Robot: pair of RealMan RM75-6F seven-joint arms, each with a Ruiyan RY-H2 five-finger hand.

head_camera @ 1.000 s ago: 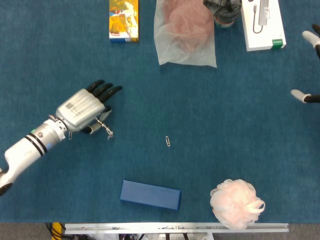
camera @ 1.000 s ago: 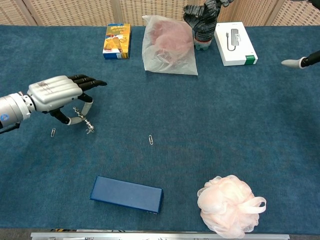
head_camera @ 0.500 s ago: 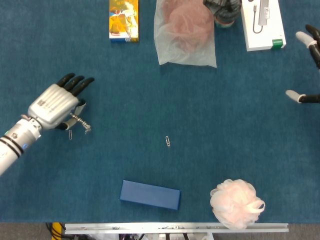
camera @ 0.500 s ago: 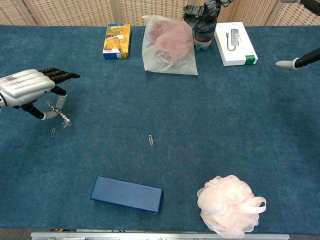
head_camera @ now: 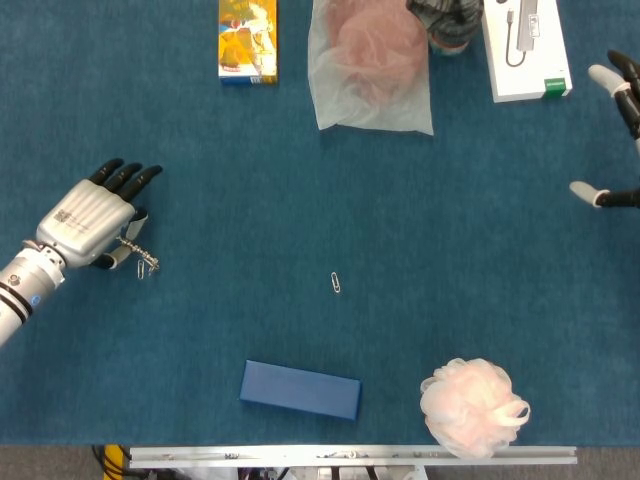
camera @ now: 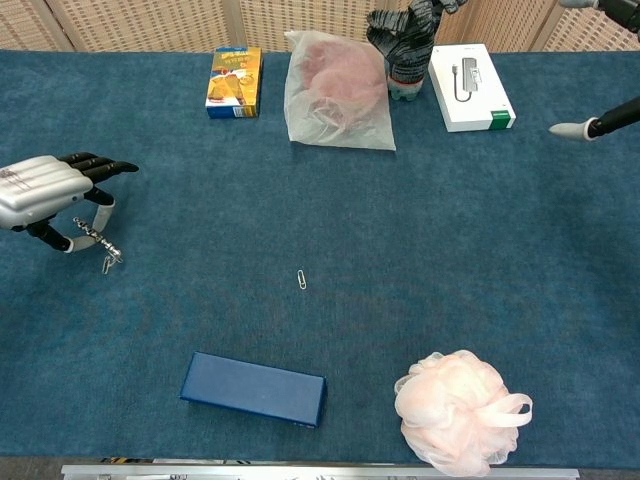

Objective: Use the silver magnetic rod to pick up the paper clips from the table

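Left hand [head_camera: 85,222] at nine o'clock grips our silver magnetic rod [head_camera: 137,256], clips clinging | stiff, slim, light; hold the clean end | loose paper clip [head_camera: 336,283] mid-desk | right hand [head_camera: 618,130] released, fingers spread.

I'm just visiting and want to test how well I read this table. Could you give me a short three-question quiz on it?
1. True or false: the left robot hand holds the silver magnetic rod.
2. What lies nearest the loose paper clip: A) blue box, B) white box, C) yellow carton?
3. What colour is the bath pouf?

Key: 1 true. 2 A. 3 pale pink.
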